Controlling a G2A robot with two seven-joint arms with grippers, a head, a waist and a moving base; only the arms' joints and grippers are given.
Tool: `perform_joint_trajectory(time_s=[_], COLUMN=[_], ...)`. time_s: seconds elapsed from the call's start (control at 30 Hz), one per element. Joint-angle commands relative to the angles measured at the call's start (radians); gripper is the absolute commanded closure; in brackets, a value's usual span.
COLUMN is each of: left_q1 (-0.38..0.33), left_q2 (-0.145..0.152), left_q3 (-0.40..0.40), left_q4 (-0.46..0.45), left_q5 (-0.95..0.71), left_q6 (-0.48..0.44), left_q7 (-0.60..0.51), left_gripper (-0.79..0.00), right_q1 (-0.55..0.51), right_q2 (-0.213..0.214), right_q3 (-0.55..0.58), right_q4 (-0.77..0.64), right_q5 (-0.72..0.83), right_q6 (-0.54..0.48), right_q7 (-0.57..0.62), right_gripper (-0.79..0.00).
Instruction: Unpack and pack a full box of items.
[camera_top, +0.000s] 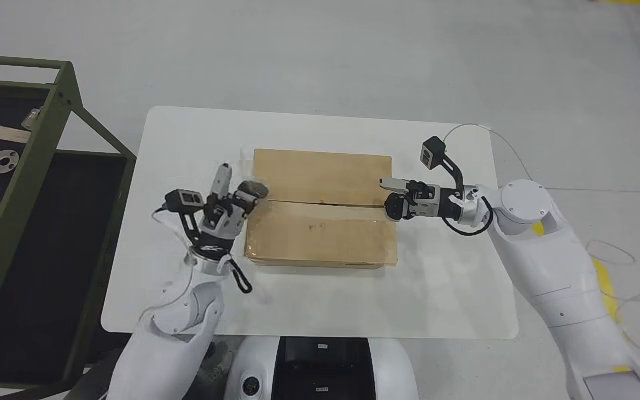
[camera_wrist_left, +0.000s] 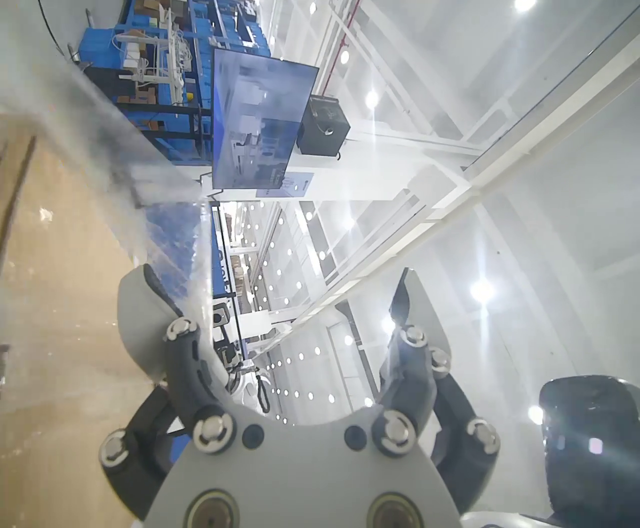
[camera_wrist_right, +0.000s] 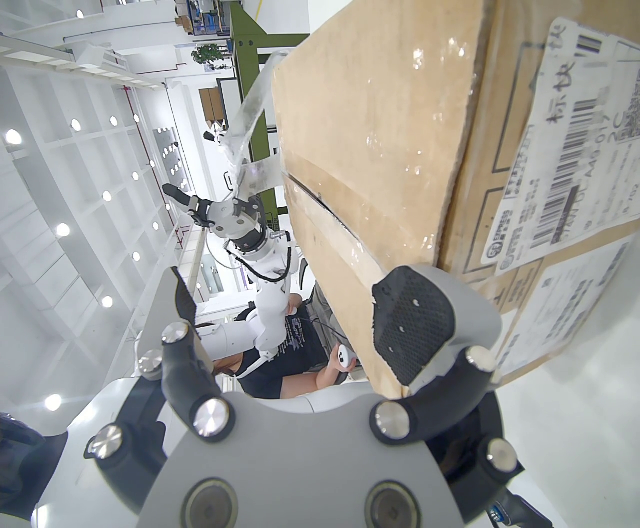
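A closed cardboard box (camera_top: 320, 207) lies in the middle of the white table (camera_top: 450, 290), its two top flaps meeting at a seam. A strip of clear tape (camera_wrist_right: 248, 122) stands peeled up from the left end of the seam. My left gripper (camera_top: 243, 195) is at that end, open, and the tape (camera_wrist_left: 165, 200) runs past one of its fingers (camera_wrist_left: 145, 310). My right gripper (camera_top: 388, 196) is open at the opposite end. One of its pads (camera_wrist_right: 415, 320) rests against the box's top edge (camera_wrist_right: 380, 165) near the seam.
A green metal frame cart (camera_top: 40, 130) stands off the table's left side. White shipping labels (camera_wrist_right: 575, 175) cover the box end facing my right gripper. Bare table surface lies in front of and to the right of the box.
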Motion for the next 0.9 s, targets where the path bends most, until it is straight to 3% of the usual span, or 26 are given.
perform_joint_trajectory(time_s=[0.0,0.27,0.47,0.7,0.87], left_q1=[-0.011,-0.040,-0.060,-0.072,-0.078], left_q2=[-0.003,-0.016,-0.024,-0.031,-0.036], left_q3=[0.021,0.078,0.120,0.161,0.183], left_q4=[0.009,0.024,0.034,0.046,0.050], left_q5=[0.025,0.117,0.193,0.291,0.360], left_q6=[0.000,-0.050,-0.048,-0.042,-0.020], left_q7=[0.008,0.037,0.044,0.062,0.078], left_gripper=[-0.708,-0.677,-0.702,-0.785,-0.785], right_q1=[0.000,0.000,0.000,0.000,0.000], right_q2=[0.000,0.000,0.000,0.000,0.000], right_q3=[0.000,0.000,0.000,0.000,0.000], right_q4=[0.000,0.000,0.000,0.000,0.000], right_q5=[0.000,0.000,0.000,0.000,0.000], right_q6=[0.000,0.000,0.000,0.000,0.000], right_q7=[0.000,0.000,0.000,0.000,0.000], right_gripper=[-0.785,-0.785,-0.785,-0.785,-0.785])
